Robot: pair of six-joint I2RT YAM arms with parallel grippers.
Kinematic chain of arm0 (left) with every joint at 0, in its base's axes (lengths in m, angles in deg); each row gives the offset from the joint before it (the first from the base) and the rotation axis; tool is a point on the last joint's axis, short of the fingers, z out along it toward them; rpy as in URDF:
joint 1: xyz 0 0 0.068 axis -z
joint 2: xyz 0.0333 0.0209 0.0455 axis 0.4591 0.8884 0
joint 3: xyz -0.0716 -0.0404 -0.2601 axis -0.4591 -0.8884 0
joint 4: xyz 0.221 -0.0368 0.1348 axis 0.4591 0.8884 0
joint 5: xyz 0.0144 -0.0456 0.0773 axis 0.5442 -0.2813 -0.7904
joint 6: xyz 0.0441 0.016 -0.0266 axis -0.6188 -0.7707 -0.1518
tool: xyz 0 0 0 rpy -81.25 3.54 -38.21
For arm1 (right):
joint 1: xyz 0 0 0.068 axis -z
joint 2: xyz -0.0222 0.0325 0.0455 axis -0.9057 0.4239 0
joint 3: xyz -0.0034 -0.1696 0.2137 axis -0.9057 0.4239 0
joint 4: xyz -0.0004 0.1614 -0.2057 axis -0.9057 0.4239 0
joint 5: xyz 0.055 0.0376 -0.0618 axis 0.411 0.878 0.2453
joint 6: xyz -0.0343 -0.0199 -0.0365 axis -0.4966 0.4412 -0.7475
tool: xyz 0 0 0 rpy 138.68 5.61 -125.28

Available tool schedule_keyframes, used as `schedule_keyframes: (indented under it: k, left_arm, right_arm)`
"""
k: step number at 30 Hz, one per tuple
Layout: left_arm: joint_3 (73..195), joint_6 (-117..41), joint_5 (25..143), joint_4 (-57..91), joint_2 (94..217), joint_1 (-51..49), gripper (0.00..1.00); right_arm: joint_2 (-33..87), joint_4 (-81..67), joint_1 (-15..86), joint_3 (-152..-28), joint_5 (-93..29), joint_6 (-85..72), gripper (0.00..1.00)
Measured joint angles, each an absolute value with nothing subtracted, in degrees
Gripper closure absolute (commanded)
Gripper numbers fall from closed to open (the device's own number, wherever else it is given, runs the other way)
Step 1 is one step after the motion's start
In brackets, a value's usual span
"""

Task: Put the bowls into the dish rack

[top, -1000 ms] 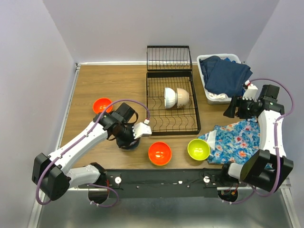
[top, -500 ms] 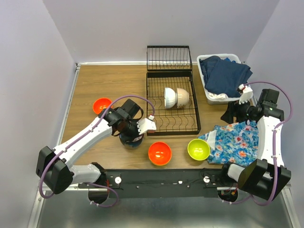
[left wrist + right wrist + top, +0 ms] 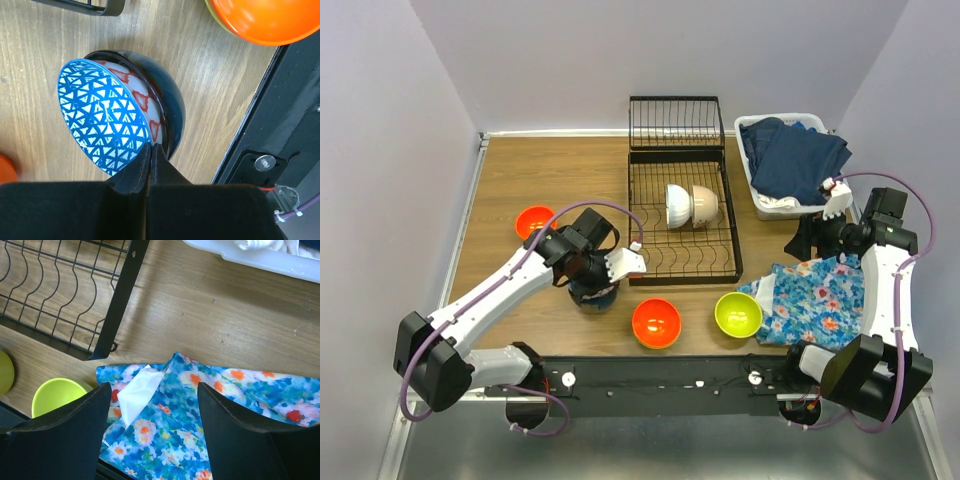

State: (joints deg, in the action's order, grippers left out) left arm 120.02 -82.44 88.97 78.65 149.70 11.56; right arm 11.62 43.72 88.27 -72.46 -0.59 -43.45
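From where I stood, the left gripper (image 3: 151, 150) was closed narrow on the rim of the blue triangle-patterned bowl (image 3: 102, 115). It had that bowl tipped up on edge, its underside leaning in the dark blue bowl (image 3: 167, 95), which sat on the wooden table (image 3: 520, 180). The dish rack (image 3: 685, 255) lay just beside this pair, on the side toward the other arm and a little farther back. Its long axis ran away from the arm bases, with the taller basket at the far end. A white bowl (image 3: 677, 205) and a cream bowl (image 3: 706, 204) already stood on edge, touching, in the slotted section, and the slots nearer the arms looked free. The left arm was plainly the nearer one, so I judged the coming move to be a short lift and carry sideways into those near slots. The right gripper (image 3: 152, 387) hung wide open and empty over the floral cloth (image 3: 240, 405), near the white laundry tub (image 3: 760, 203). Two orange bowls (image 3: 656, 323) and a lime green bowl (image 3: 738, 314) waited on the table.
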Motion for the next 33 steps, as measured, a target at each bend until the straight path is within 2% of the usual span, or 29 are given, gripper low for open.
schedule_keyframes:
  k: [15,27,33]
  left_arm:
    - [120.5,-82.6,87.5,79.0,148.0,10.2,1.0]
    - [131.0,-82.5,89.2,83.2,147.1,8.2,1.0]
    - [128.7,-85.0,85.9,81.2,146.5,7.3,1.0]
  right_arm:
    - [10.0,43.7,88.3,-72.5,-0.6,-42.8,0.22]
    - [8.5,43.7,88.3,-72.3,-0.6,-42.8,0.22]
    - [8.6,43.1,88.3,-72.3,-0.6,-42.5,0.22]
